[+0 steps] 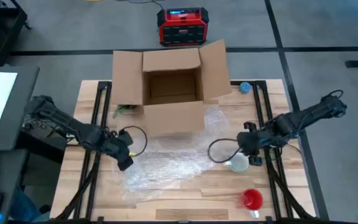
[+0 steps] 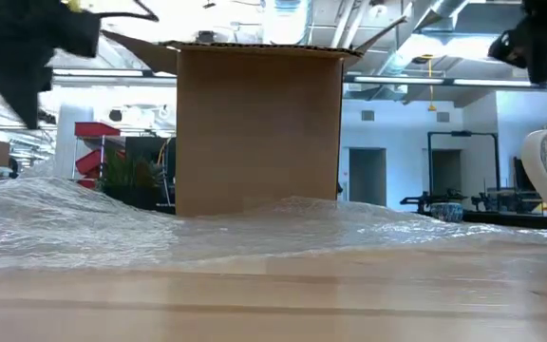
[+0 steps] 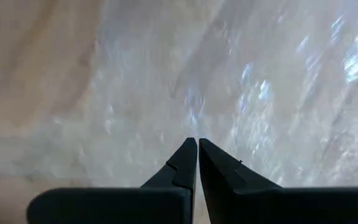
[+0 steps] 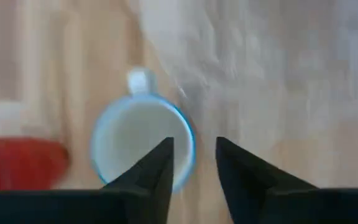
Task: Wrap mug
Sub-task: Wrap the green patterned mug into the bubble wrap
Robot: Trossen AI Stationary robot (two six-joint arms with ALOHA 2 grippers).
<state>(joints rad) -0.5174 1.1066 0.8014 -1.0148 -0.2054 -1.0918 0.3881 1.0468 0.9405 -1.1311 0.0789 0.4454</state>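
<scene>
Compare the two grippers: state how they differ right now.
The left gripper has its fingers shut; the right gripper is open. The left hovers over the bubble wrap; the right hangs over the upright mug, beside the wrap's edge. Both are empty.

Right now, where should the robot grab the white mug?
Probably by the rim of the mug, coming from above: it stands upright, mouth open upward, beside the bubble wrap. The right gripper hovers over it, fingers open, straddling the wall about a quarter turn from the handle.
</scene>
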